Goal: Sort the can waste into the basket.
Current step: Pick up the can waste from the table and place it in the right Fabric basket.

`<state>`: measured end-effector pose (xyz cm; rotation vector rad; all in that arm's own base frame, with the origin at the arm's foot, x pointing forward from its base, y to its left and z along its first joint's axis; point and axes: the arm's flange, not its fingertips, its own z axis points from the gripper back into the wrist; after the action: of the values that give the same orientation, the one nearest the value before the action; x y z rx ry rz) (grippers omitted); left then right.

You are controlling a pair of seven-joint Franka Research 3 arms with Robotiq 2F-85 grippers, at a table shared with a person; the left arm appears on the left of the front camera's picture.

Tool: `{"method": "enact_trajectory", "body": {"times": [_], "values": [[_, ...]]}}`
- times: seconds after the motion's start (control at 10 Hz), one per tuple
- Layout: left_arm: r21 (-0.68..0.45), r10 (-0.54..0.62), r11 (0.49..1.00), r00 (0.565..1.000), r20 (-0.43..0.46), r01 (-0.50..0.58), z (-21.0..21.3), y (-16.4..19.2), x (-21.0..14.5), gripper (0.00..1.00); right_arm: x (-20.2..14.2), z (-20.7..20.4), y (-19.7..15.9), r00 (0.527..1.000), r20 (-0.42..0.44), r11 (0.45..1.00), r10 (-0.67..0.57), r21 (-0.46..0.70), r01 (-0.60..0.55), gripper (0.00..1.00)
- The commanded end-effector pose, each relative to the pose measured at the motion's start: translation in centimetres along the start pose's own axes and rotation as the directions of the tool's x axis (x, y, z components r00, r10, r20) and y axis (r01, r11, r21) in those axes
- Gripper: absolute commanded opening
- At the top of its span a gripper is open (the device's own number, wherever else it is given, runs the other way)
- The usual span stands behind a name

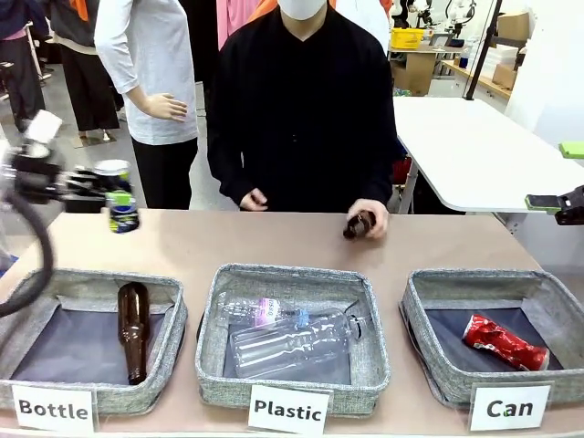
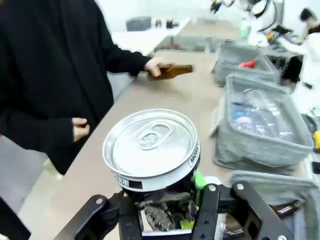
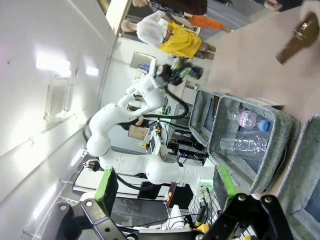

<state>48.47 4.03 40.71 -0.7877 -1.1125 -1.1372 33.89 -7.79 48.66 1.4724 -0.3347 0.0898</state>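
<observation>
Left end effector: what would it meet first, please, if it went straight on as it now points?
Beyond the crushed black, silver-topped can it grips, likely the bare tan tabletop, short of the person's hand on the brown glass bottle; depth unclear.

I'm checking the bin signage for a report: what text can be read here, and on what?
"Bottle": white label on the left basket.
"Plastic": white label on the middle basket.
"Can": white label on the right basket.
Print on the black can and the plastic bottle: too blurred to read.
</observation>
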Motion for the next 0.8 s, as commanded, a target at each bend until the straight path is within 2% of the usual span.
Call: {"method": "enact_trajectory", "body": {"times": [0.0,0.3,0.4,0.5,0.7], "values": [[-0.013,-0.111,0.994,0.992,0.051,0.112,4.5,-5.9,0.6,0.00,0.1,0.2,0.1,1.000,-0.010,1.000,0.018,-0.002,-0.018,1.00],[-0.038,-0.134,0.990,0.988,0.078,0.137,8.3,-9.9,-0.3,0.00,0.1,0.2,0.1,1.000,-0.010,1.000,0.018,-0.002,-0.018,1.00],[-0.018,-0.075,0.997,0.995,0.072,0.077,8.9,-9.1,-0.7,0.00,0.1,0.2,0.1,1.000,-0.010,1.000,0.018,-0.002,-0.018,1.00],[-0.036,-0.116,0.992,0.991,0.065,0.118,8.2,-9.7,0.6,0.00,0.1,0.2,0.1,1.000,-0.010,1.000,0.018,-0.002,-0.018,1.00],[-0.036,-0.116,0.992,0.991,0.065,0.118,8.2,-9.7,0.6,0.00,0.1,0.2,0.1,1.000,-0.010,1.000,0.018,-0.002,-0.018,1.00]]}}
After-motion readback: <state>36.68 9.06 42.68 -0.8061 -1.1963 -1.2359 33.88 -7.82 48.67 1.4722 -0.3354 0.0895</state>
